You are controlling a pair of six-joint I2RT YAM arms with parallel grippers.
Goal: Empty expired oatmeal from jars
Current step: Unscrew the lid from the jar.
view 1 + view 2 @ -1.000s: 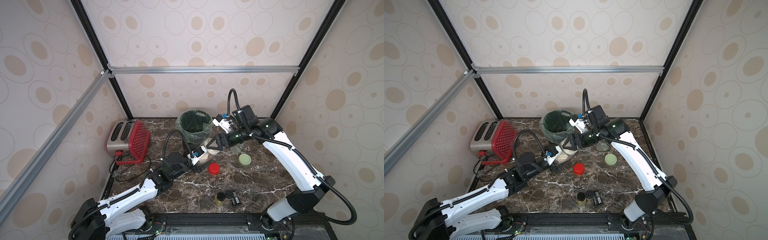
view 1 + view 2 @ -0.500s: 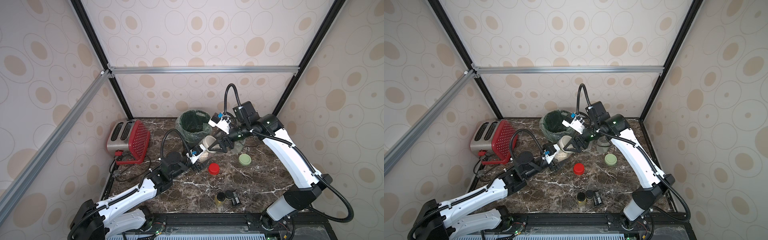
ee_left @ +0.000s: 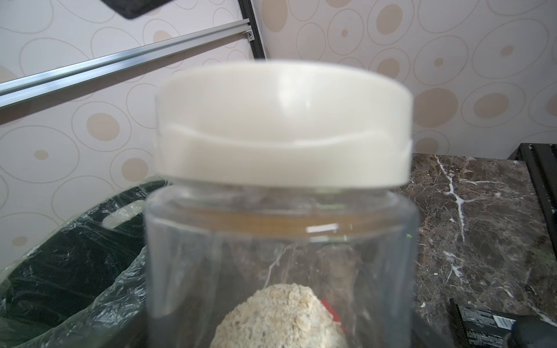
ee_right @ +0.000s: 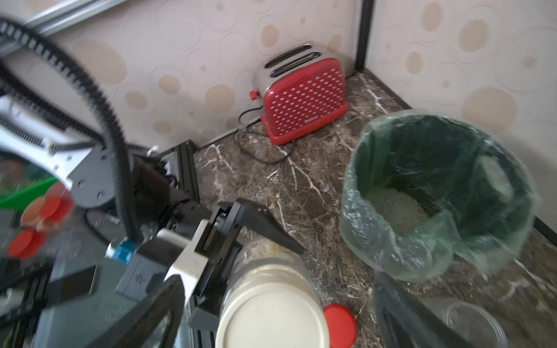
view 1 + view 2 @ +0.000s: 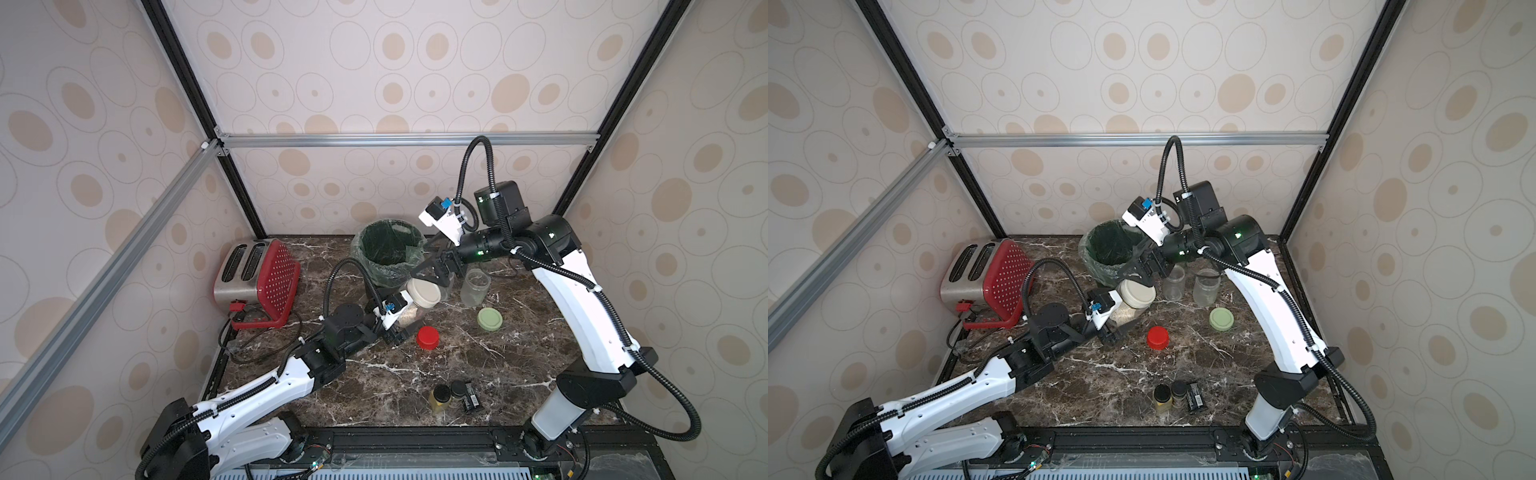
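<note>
Left gripper clamps clear jar round body, tilted, beige lid toward right gripper. Right jaws spread wide, lid between them, gaps both sides. Oatmeal heaped low inside. Likely light, smooth, slippery plastic; take lid by rim.

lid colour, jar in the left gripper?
Plain pale beige. The round screw lid of the clear plastic jar shows best in the left wrist view.
</note>
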